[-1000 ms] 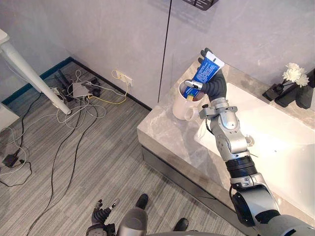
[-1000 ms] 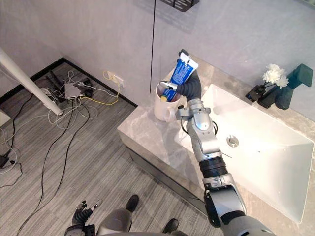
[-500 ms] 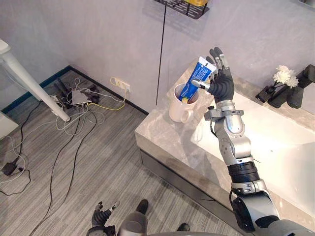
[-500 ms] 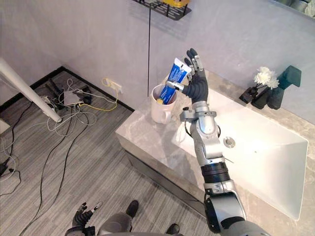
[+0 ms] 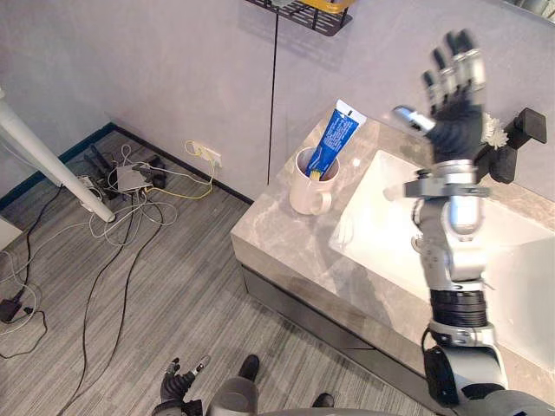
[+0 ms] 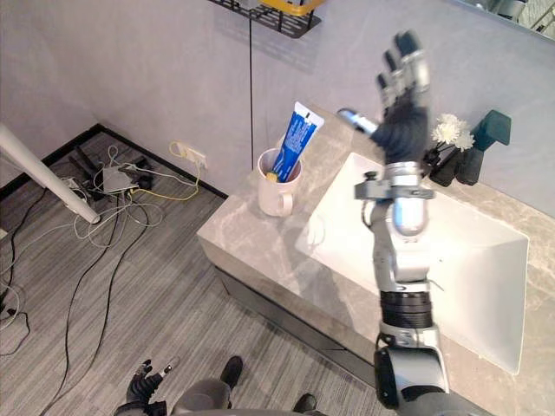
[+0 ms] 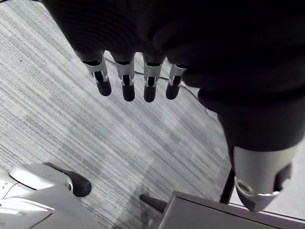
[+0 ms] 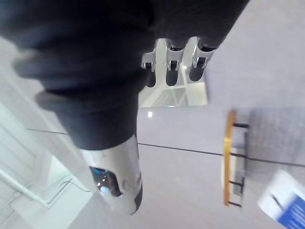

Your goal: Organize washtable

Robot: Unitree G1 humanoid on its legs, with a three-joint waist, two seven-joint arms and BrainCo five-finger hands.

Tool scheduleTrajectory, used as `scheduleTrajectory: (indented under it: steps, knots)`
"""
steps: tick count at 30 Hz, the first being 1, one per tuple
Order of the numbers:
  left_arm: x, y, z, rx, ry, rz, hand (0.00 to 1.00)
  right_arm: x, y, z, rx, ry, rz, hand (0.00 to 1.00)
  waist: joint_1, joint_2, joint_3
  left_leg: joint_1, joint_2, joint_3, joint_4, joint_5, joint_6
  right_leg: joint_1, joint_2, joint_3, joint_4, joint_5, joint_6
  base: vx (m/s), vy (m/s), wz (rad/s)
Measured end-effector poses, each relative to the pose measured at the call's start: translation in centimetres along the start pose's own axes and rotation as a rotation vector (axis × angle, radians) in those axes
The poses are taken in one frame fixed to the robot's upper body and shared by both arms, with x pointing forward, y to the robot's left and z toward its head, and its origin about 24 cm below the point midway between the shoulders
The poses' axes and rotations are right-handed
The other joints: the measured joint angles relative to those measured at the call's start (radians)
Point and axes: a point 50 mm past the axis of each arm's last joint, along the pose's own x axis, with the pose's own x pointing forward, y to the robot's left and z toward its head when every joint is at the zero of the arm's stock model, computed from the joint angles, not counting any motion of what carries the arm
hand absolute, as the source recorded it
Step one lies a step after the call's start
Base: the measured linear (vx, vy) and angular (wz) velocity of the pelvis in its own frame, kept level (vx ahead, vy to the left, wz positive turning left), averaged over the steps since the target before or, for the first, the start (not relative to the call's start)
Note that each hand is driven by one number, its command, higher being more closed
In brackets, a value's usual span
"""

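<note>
Grey stone bench [image 5: 286,251] set against the wall, with a white basin [image 5: 520,256] sunk into most of its top. Right robot hand [image 5: 455,120] raised high over the back edge of the basin, fingers straight and spread, holding nothing, well apart from the mug. White mug [image 5: 305,191] stands upright on the bare stone left of the basin, near the back corner, handle toward the front. The blue toothpaste tube [image 5: 335,137] stands in it, cap end down, its flat end leaning out past the rim toward the wall. Judgement: the tube is stowed and the step in hand is the retreat. To do it well, draw the arm back along the basin side, away from the mug. The tube stands tall and loose, so a brush against its top could tip it out or rock the mug. Keep the fingers straight until they are clear, so nothing snags. Mind the black wire shelf [image 5: 316,16] on the wall above the mug, and the white flower [image 6: 449,130] just behind the raised hand. Sweep neither upward nor backward. Left robot hand [image 7: 126,83] hangs low over the grey floor, fingers relaxed and empty, idle. No other loose item on the stone that I can make out.
</note>
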Motion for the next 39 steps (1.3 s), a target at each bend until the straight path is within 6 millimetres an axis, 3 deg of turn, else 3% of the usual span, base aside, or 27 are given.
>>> scheduleTrajectory:
  steps: [4,8,11,15,17,18,20,23,25,27,30,34,39]
  knots:
    - [-0.2,0.5,-1.1,-0.04,0.042,0.033,0.0,0.4,-5.5,6.3,-0.193,-0.263,-0.144,0.0,-0.039,-0.003,-0.033,0.001,-0.001,0.022,-0.005,0.0,0.0,-0.014,-0.005,0.019,0.003,0.0,0.0,0.02,0.022,-0.16]
    - [-0.4,0.9,-2.1,-0.056,0.084,0.053,0.0,-2.0,-10.6,10.1,-0.422,-0.349,-0.316,0.0,-0.076,-0.002,-0.073,0.006,0.007,0.06,-0.029,0.0,0.0,-0.04,-0.005,0.054,0.003,0.0,0.001,-0.01,0.015,-0.27]
    - [-0.6,1.1,-2.6,-0.051,0.101,0.058,0.0,-4.1,-14.3,10.5,-0.543,-0.271,-0.458,0.0,-0.119,0.004,-0.101,0.019,0.015,0.082,-0.052,0.0,0.0,-0.053,0.001,0.078,0.004,0.001,0.001,0.01,0.0,-0.28]
    - [-0.6,1.1,-2.8,-0.049,0.112,0.055,0.0,-7.3,-18.7,9.8,-0.658,-0.107,-0.632,0.0,-0.15,0.021,-0.132,0.029,0.024,0.105,-0.075,0.001,-0.002,-0.069,0.007,0.105,0.004,0.0,0.001,0.02,-0.008,-0.24]
    - [-0.5,0.9,-2.8,-0.051,0.115,0.048,0.0,-9.9,-20.9,9.1,-0.728,0.032,-0.74,0.0,-0.169,0.034,-0.142,0.032,0.025,0.109,-0.077,0.001,-0.001,-0.07,0.007,0.11,0.004,0.0,0.001,0.05,-0.007,-0.11]
    - [-0.6,0.8,-2.9,-0.054,0.116,0.046,0.0,-10.7,-21.2,8.9,-0.742,0.066,-0.763,0.0,-0.172,0.034,-0.145,0.034,0.025,0.111,-0.079,0.001,-0.001,-0.07,0.008,0.11,0.003,0.0,0.001,0.06,-0.006,-0.07]
    - [-0.5,0.2,-2.6,-0.062,0.113,0.036,0.0,-14.5,-21.6,7.8,-0.793,0.215,-0.853,0.0,-0.174,0.042,-0.156,0.043,0.03,0.128,-0.086,0.001,-0.001,-0.069,0.011,0.113,0.001,0.0,0.001,0.06,-0.005,-0.1]
    - [-0.3,-0.8,-2.1,-0.083,0.101,0.017,0.0,-19.5,-20.6,6.4,-0.787,0.374,-0.961,0.0,-0.175,0.045,-0.159,0.047,0.033,0.136,-0.086,0.0,-0.001,-0.068,0.011,0.113,0.001,0.0,0.001,0.05,-0.003,-0.08]
    - [-0.4,-1.9,-1.7,-0.108,0.094,-0.002,0.0,-23.8,-18.3,4.6,-0.754,0.554,-1.028,0.0,-0.174,0.047,-0.159,0.056,0.036,0.162,-0.073,-0.016,0.005,-0.064,0.006,0.122,0.004,0.0,0.001,0.02,0.017,-0.26]
    - [-0.5,-2.4,-1.4,-0.118,0.087,-0.009,0.0,-26.4,-15.9,3.8,-0.724,0.676,-1.049,0.0,-0.173,0.054,-0.153,0.054,0.041,0.194,-0.023,-0.066,0.004,-0.051,0.005,0.132,0.011,-0.007,0.0,-0.01,0.021,-0.38]
    - [-0.6,-2.8,-1.5,-0.125,0.092,-0.016,0.0,-28.1,-14.7,3.7,-0.721,0.749,-1.071,0.0,-0.175,0.059,-0.152,0.057,0.05,0.226,0.01,-0.108,0.008,-0.05,0.002,0.132,0.037,-0.033,-0.003,-0.01,0.004,-0.29]
    - [-0.5,-3.4,-1.4,-0.125,0.092,-0.033,0.0,-29.6,-14.6,4.0,-0.753,0.803,-1.123,0.0,-0.176,0.078,-0.147,0.056,0.066,0.257,0.056,-0.135,0.0,-0.049,0.008,0.134,0.046,-0.037,-0.003,0.09,-0.005,-0.19]
    - [-0.3,-4.6,-0.7,-0.124,0.086,-0.07,0.0,-32.9,-14.0,2.1,-0.678,0.954,-1.195,0.0,-0.175,0.087,-0.145,0.067,0.067,0.278,0.071,-0.143,-0.007,-0.035,0.005,0.107,0.051,-0.037,-0.003,0.11,0.015,0.03]
